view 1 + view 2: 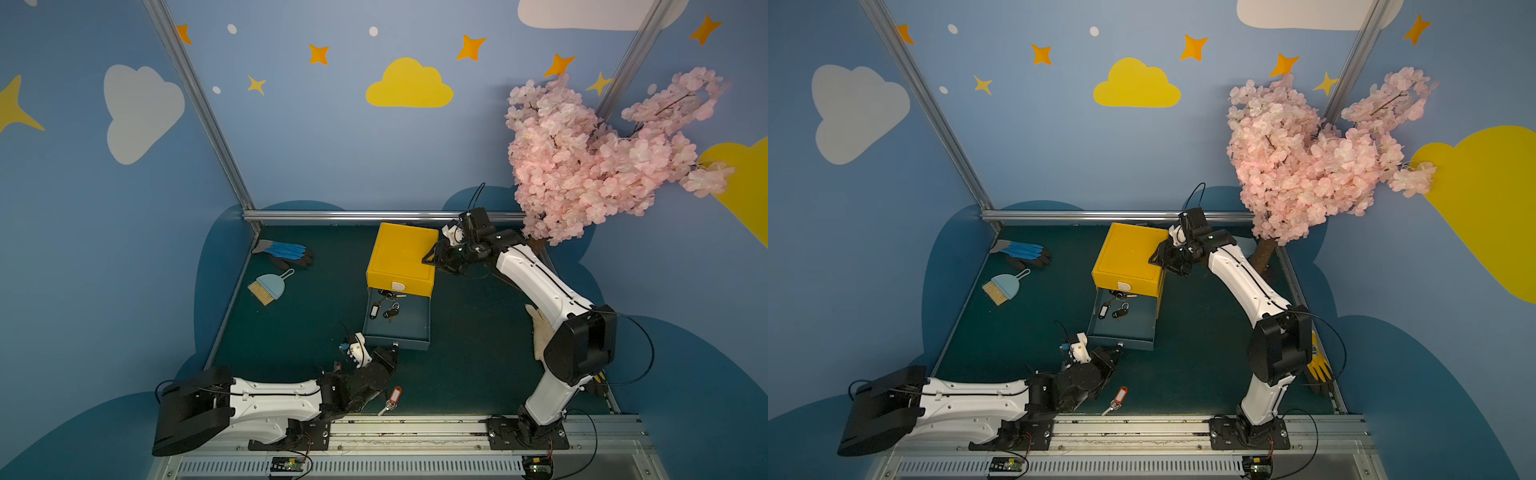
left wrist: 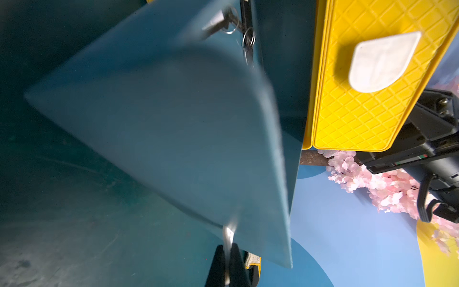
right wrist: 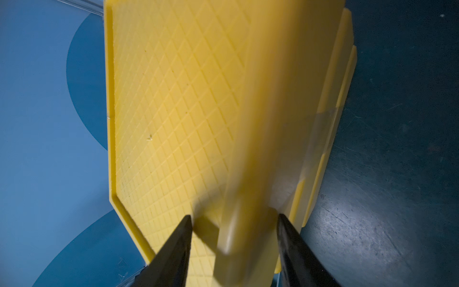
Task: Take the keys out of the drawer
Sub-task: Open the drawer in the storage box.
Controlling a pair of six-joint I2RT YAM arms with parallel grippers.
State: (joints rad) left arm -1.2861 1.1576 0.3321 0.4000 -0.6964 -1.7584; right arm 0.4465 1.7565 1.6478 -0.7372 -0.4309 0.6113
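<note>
The blue drawer [image 1: 409, 322] [image 1: 1133, 322] stands pulled out of the yellow cabinet [image 1: 401, 253] [image 1: 1127, 253]. Several keys [image 1: 390, 309] [image 1: 1119, 309] lie at its back, one with a black-and-white tag; the left wrist view shows the keys [image 2: 238, 24] beyond the drawer's front. One more key with an orange-red tag [image 1: 392, 399] [image 1: 1118, 400] lies on the mat near the front rail. My left gripper [image 1: 392, 348] [image 1: 1119, 348] [image 2: 228, 248] is shut on the drawer's small silvery handle. My right gripper [image 1: 428, 259] [image 1: 1152, 259] [image 3: 234, 216] clasps the cabinet's upper right edge.
A blue-and-black glove [image 1: 286, 251] and a small dustpan with brush [image 1: 268, 286] lie at the left. A pink blossom tree [image 1: 602, 153] stands in the back right corner. A pale glove [image 1: 540, 332] lies under my right arm. An aluminium rail [image 1: 415, 428] bounds the front.
</note>
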